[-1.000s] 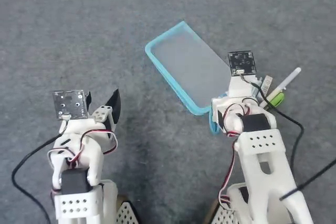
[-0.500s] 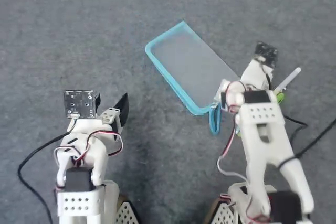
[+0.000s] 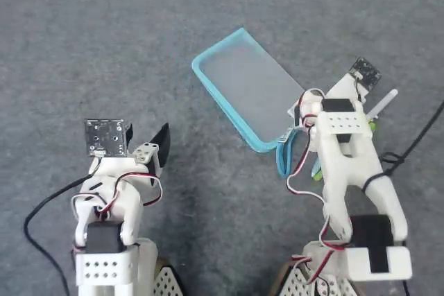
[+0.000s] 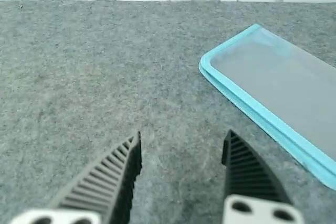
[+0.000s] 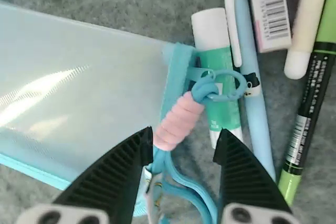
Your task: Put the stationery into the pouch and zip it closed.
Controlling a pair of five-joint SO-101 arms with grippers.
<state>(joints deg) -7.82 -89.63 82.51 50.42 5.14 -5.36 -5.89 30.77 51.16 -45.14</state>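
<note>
The left hand [image 4: 182,135] hangs high over the grey felt-covered counter [image 3: 104,46] on the near left. Its two ribbed black fingers are spread wide with nothing between them. On the near right, the right hand [image 5: 184,132] is also spread, one finger on either side of a pink-wrapped cord pull [image 5: 177,120], and the fingers are not pressed onto it. From that pull a light blue strap loop [image 3: 282,159] trails back toward the arm bases. At its other end a thin blue ring [image 5: 226,85] joins it to the near end of the clear flat pouch with turquoise edging [image 3: 250,84]. Whether the zip is open I cannot tell.

The stationery lies on the counter outside the pouch, just beside that end:
- a white glue stick with a green label [image 5: 215,72], partly under the ring
- a pale blue pen with a white clip [image 5: 248,93], right against the glue stick
- a white block eraser [image 5: 269,3]
- a cream-coloured marker [image 5: 310,19] and a slim green-and-black highlighter [image 5: 303,129], lying side by side

The pouch lies flat and slants away from the right hand toward the far middle of the counter, well apart from the left hand
</note>
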